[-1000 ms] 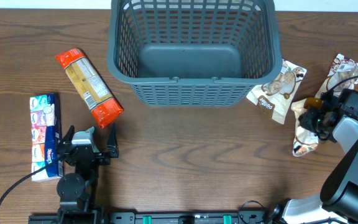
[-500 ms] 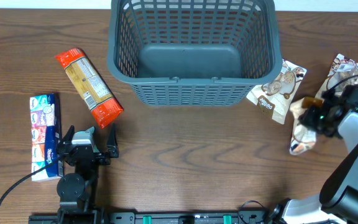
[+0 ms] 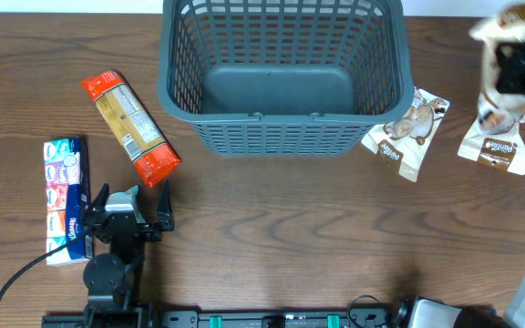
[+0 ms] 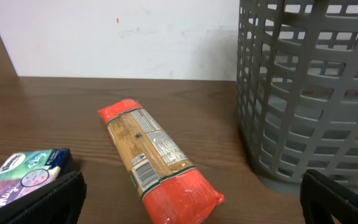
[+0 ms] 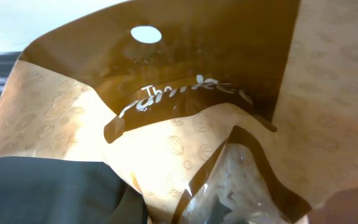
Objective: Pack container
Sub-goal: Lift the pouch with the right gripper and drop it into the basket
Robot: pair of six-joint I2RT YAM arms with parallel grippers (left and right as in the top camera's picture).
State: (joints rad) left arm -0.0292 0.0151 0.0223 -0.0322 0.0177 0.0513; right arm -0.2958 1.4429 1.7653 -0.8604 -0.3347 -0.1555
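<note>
Container point(image 3: 281, 137): dk grey slotted plastic, rounded corners, top centre of overhead, solid floor bare. Right pincer point(image 3: 515, 56), upper right & blurred, seems to be pinching a tan pouch point(image 3: 509, 23). Step, I'd say: first item in transit. Next: clear the rim, then release.

Left wrist: left pincer point(image 4: 191, 205) spread, idle by crinkly pasta pack point(image 4: 157, 162).

Right wrist: glossy pouch fills frame, hang-hole on top.
</note>
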